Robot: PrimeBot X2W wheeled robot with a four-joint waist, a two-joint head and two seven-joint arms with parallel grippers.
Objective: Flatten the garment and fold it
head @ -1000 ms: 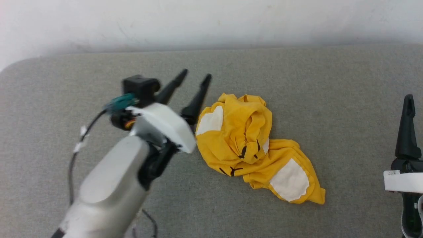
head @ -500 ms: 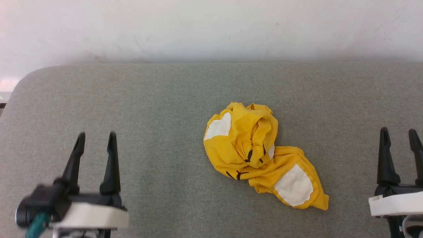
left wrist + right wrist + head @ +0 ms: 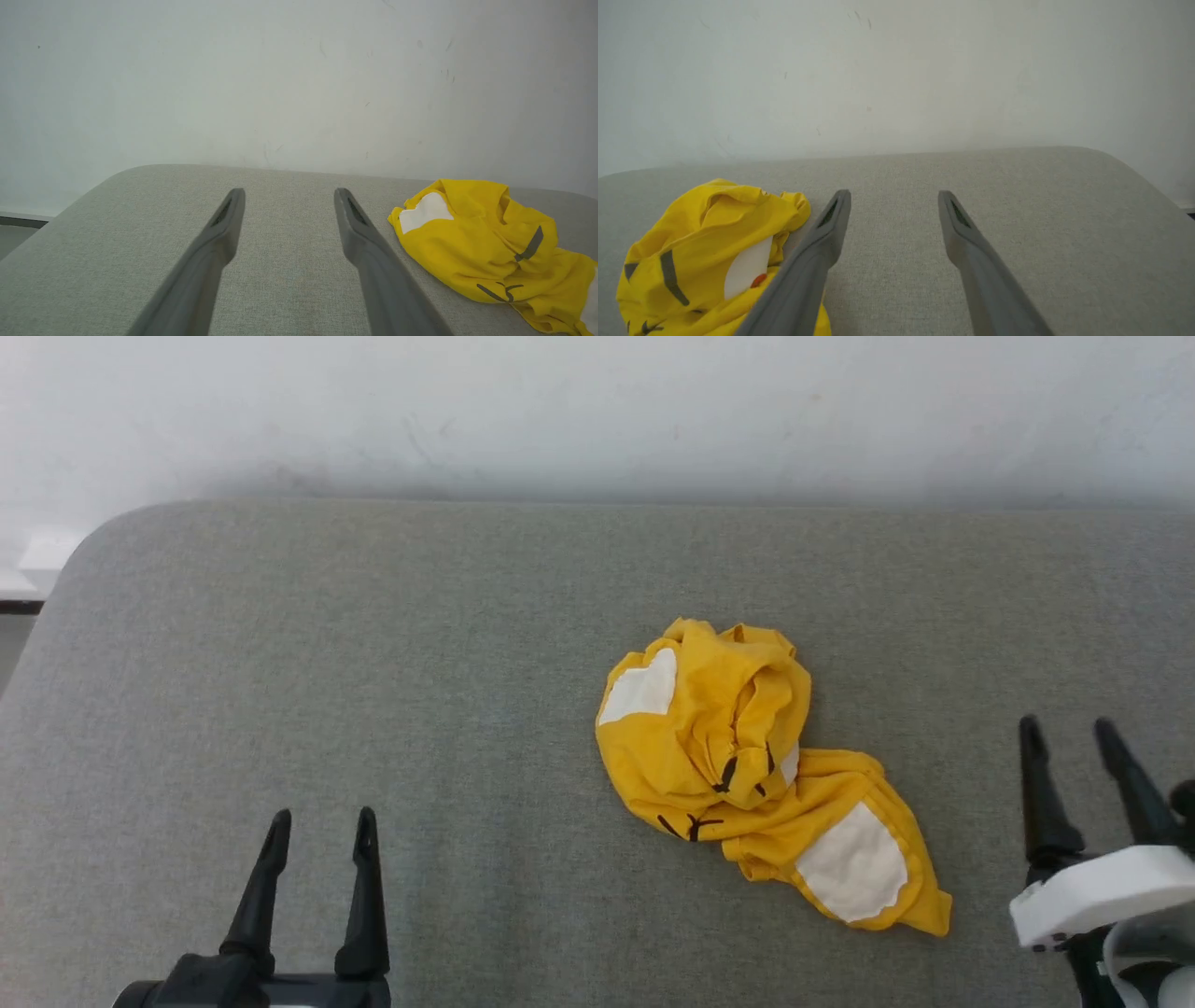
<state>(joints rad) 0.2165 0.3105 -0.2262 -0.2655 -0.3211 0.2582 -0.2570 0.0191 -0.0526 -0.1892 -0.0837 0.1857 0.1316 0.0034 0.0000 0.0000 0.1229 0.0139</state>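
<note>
A plain white wall, scuffed here and there, runs across the 12 o'clock side of the head view. Below it a grey cloth-covered counter with rounded corners takes up most of the scene. At its 9 o'clock corner a dark skirting strip shows at the foot of the wall.

The yellow T-shirt lies crumpled on the counter, a little toward 4 o'clock from the middle. It is bunched in a high mound at its 11 o'clock end and trails lower and flatter toward 5 o'clock.

The left gripper sits at 7 o'clock, jaws apart and holding nothing, fingers pointing to 12 o'clock. It is well apart from the shirt, with a stretch of bare grey cloth between them. The right gripper is at 4 o'clock, its jaws likewise apart and holding nothing, tilted slightly toward 11 o'clock. It is near the shirt's lower end but not touching it. In the right wrist view the shirt lies at 8 o'clock, partly behind one finger.

One white patch faces up at the mound's 10 o'clock side, and another lies on the flat end. Thin black line marks sit at the shirt's 7 o'clock edge. A small red spot shows on a white patch in the right wrist view.
</note>
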